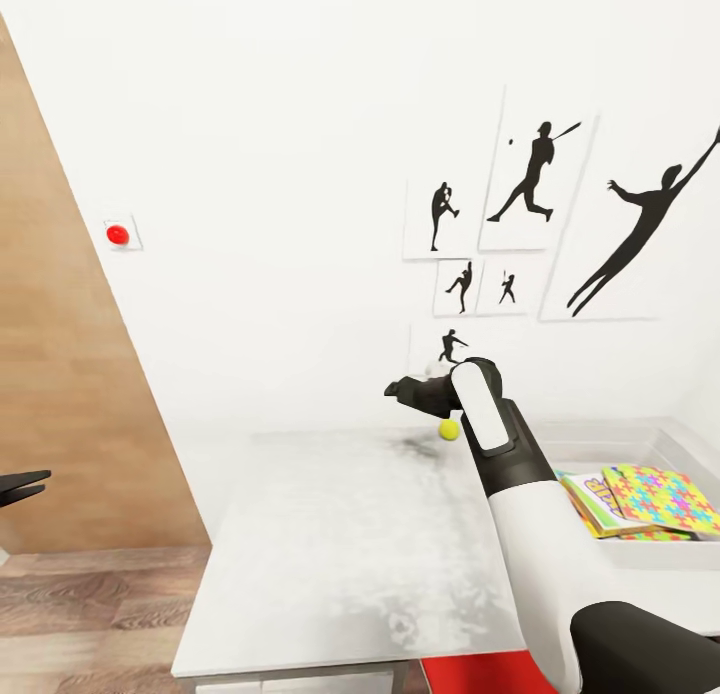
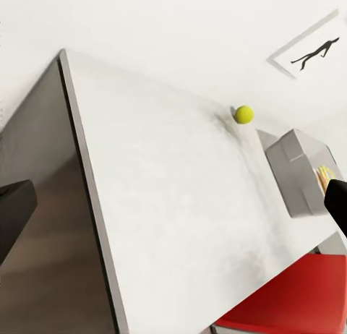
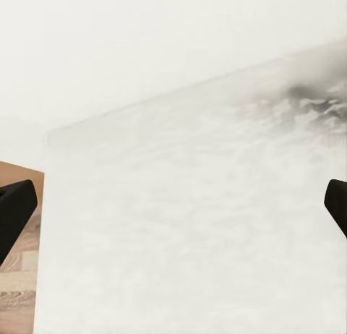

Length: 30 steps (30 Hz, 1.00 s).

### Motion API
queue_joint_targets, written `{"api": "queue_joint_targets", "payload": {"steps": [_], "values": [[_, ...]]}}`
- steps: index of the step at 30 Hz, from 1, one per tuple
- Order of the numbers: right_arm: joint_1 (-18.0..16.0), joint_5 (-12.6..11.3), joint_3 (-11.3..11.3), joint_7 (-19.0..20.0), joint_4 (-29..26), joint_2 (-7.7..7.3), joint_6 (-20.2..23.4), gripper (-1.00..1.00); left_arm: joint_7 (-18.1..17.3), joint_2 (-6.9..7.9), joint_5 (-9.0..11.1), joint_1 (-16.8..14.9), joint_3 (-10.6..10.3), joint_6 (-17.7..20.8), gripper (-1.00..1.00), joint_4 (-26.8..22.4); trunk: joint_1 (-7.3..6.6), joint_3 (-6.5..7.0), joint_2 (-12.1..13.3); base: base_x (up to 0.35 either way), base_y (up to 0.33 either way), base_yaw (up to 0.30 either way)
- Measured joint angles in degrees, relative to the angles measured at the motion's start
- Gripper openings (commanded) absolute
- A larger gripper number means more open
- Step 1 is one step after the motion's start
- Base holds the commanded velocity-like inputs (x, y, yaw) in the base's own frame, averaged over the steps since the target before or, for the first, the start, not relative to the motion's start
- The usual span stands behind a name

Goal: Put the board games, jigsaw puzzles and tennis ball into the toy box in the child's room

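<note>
**Right arm over the pale surface, ball near the far wall**

Head view: the pale grey mottled surface [image 1: 330, 554] runs from the wood-panel door [image 1: 60, 374] on the left to the light grey shallow toy box [image 1: 690, 444] on the right. Inside the box lie a thin jigsaw puzzle of yellow, pink, blue and green pieces [image 1: 668, 499] and, under it, a yellow-orange board game box with red edges [image 1: 592, 504]; the large letters on its lid are partly covered and cannot be read. The small yellow-green tennis ball [image 1: 449, 429] sits toward the far edge of the surface, by the white wall, just below the right gripper [image 1: 405, 390], whose dark jaws point left; how far apart they stand cannot be told here. Black sports-silhouette pictures [image 1: 530, 184] hang above, and a red round wall button [image 1: 117, 235] is beside the door. The left gripper [image 1: 20, 486] pokes in at the left edge.

Left wrist view: the ball [image 2: 243, 114] rests on the surface [image 2: 166, 204], well apart from the box's grey wall [image 2: 293, 171]. A red panel [image 2: 289, 298] shows below the surface edge. Two dark fingers are visible at opposite edges; the jaws are wide apart.

Right wrist view: two dark fingertips [image 3: 14, 215] stand at opposite edges, jaws wide apart and holding nothing, over the bare surface [image 3: 188, 225].
</note>
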Motion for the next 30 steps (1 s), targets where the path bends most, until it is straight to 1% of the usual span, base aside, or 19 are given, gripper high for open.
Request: {"api": "queue_joint_targets", "payload": {"steps": [5, 16, 30], "values": [[0.0, 0.0, 0.0, 0.0, 0.0, -0.02, 0.0, 1.00, 0.0, 0.00, 0.0, 0.0, 0.0, 0.0, 1.00, 0.0, -0.01, 0.00, 0.0, 0.037, 0.000, 0.086], [0.0, 0.0, 0.0, 0.0, 0.0, 0.00, 0.0, 1.00, 0.0, 0.00, 0.0, 0.0, 0.0, 0.0, 1.00, 0.0, -0.01, 0.00, 0.0, 0.101, 0.000, 0.087], [0.0, 0.0, 0.0, 0.0, -0.1, -0.03, 0.0, 1.00, 0.0, 0.00, 0.0, 0.0, 0.0, 0.0, 1.00, 0.0, 0.00, 0.00, 0.0, 0.077, 0.000, 0.018]]}}
